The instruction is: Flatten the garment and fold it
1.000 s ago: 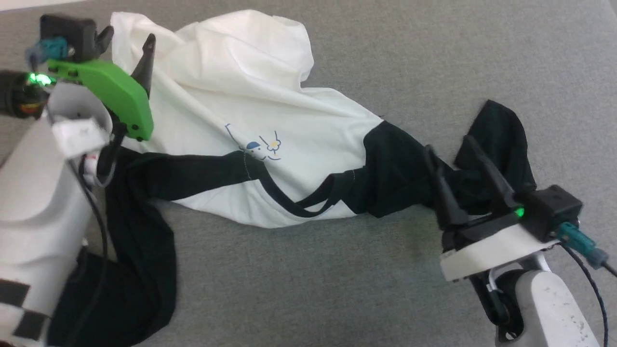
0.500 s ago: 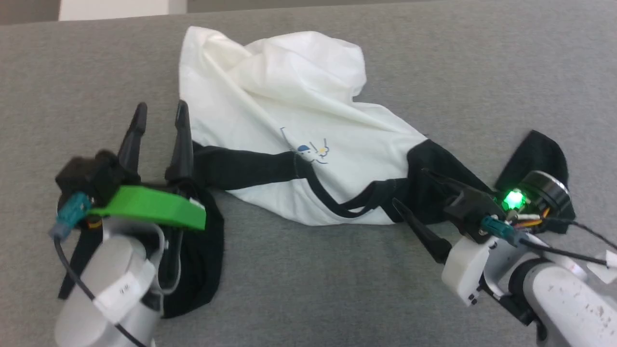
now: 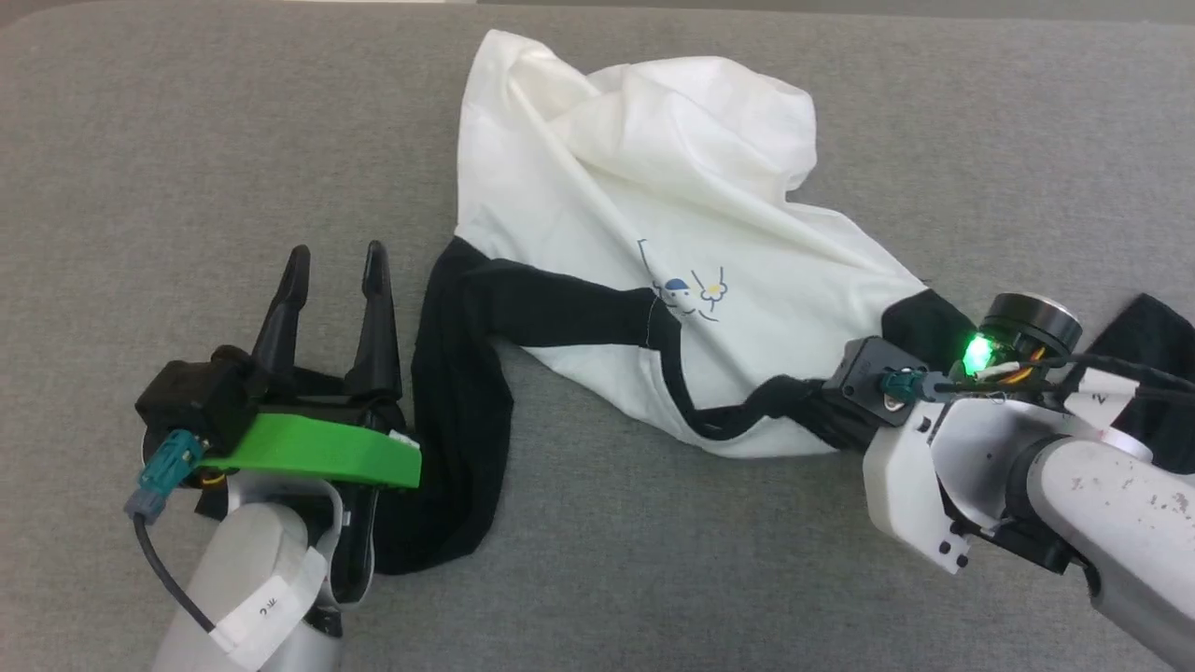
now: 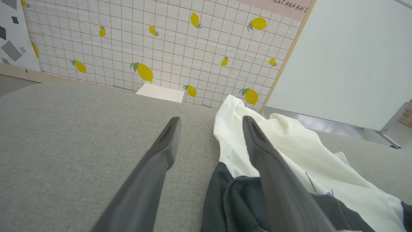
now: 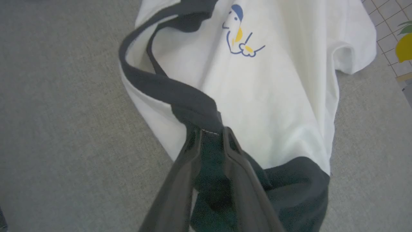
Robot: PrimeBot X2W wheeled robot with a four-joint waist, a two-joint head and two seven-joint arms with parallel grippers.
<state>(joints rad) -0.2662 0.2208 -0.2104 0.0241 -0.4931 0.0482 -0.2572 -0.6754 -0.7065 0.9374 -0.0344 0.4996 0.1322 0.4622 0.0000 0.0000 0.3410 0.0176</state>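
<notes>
Since half a second ago the right pincer (image 5: 210, 132) has closed. Its two fingers were spread apart over the cloth then. Now they stand nearly together, with black fabric of the garment (image 3: 635, 187) nipped between them, right where the neckband (image 5: 154, 83) meets the shoulder. I read that pincer as grasping the garment. Ahead of its tips the neckband loops away over the white body, and the small cartoon (image 5: 239, 35) sits further ahead, slightly to the right. Behind that pincer's wrist, a black sleeve (image 3: 1158, 336) shows on the far side of the arm.

The left pincer (image 3: 337, 254) has stayed released, its fingers wide apart with nothing between them but grey worktop (image 3: 187, 140). The other black sleeve (image 3: 457, 439) lies just beside its right finger and runs back along the wrist. Whether finger and cloth touch I cannot tell. Ahead and to the right of that pincer the white body is bunched in loose folds on the worktop.
</notes>
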